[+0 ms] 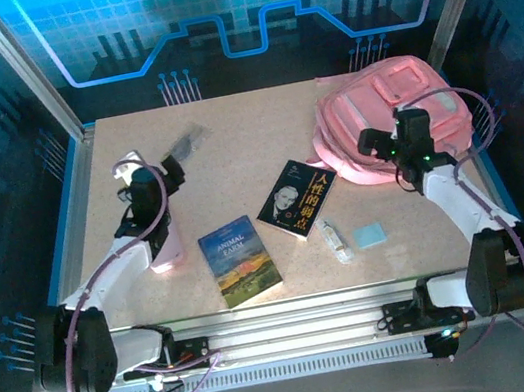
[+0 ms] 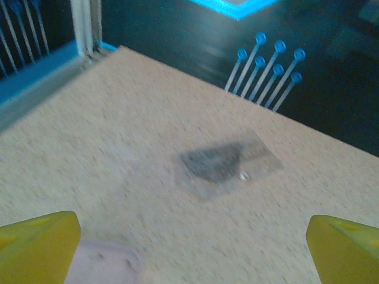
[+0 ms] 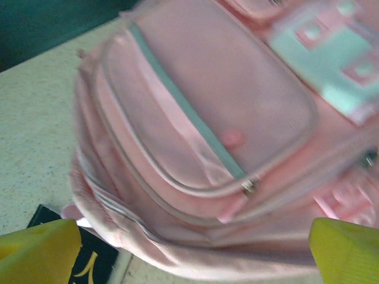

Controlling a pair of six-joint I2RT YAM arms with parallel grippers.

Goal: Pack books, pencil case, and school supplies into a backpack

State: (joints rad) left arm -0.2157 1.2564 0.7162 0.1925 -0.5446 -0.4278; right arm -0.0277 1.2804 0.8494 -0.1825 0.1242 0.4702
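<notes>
Judging by the tabletop (image 1: pixel 230 130), nothing is packed yet. The left hand (image 2: pixel 189 251) is held wide open and empty above the pencil case (image 1: pixel 165 252), by the grey translucent item (image 2: pixel 228 163). The Animal Farm paperback (image 1: pixel 240 261), black paperback (image 1: pixel 297 198), tube (image 1: pixel 336 241) and blue pad (image 1: pixel 369 235) lie outside the backpack (image 1: pixel 349 115), faced by the equally open, empty right hand (image 3: pixel 189 254).

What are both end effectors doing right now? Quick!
Left end effector: open, holding nothing.
Right end effector: open, holding nothing, over the backpack.

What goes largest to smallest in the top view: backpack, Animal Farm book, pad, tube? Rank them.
1. backpack
2. Animal Farm book
3. pad and tube: too close to rank; the tube is longer, the pad wider.
</notes>
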